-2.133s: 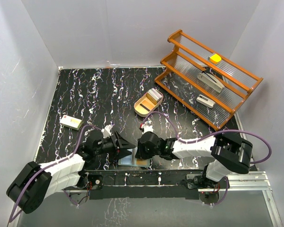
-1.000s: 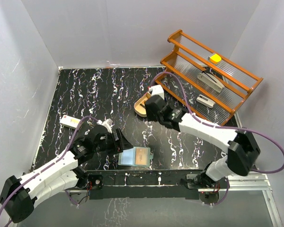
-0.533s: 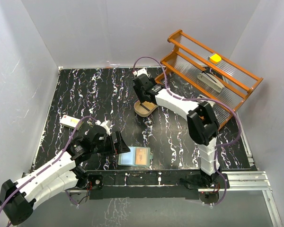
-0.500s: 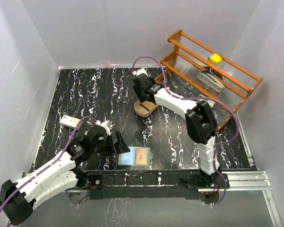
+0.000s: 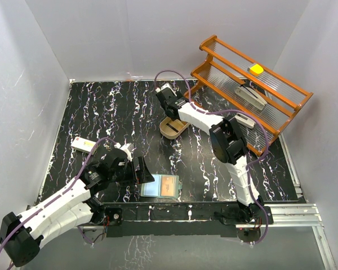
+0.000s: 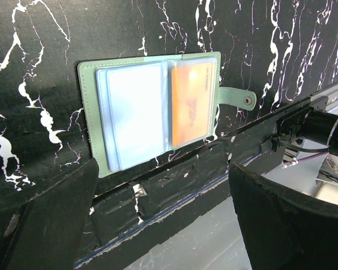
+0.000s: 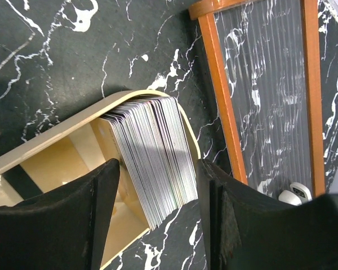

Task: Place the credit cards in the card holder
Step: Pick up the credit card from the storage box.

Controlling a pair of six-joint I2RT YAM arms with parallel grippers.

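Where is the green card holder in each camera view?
Top external: card holder lies open at bottom centre, by the tabletop's near edge.
Left wrist: upper centre, open, orange card in its right pocket.
Right wrist: not in it.
Shared landmark: the black white-veined tabletop.

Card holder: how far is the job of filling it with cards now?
Done: the card holder lies open with one orange card in a pocket. In hand: the right gripper hangs open over the stack of cards in the wooden tray, apparently gripping none. Still to do: that whole stack; the left gripper is open beside the holder.
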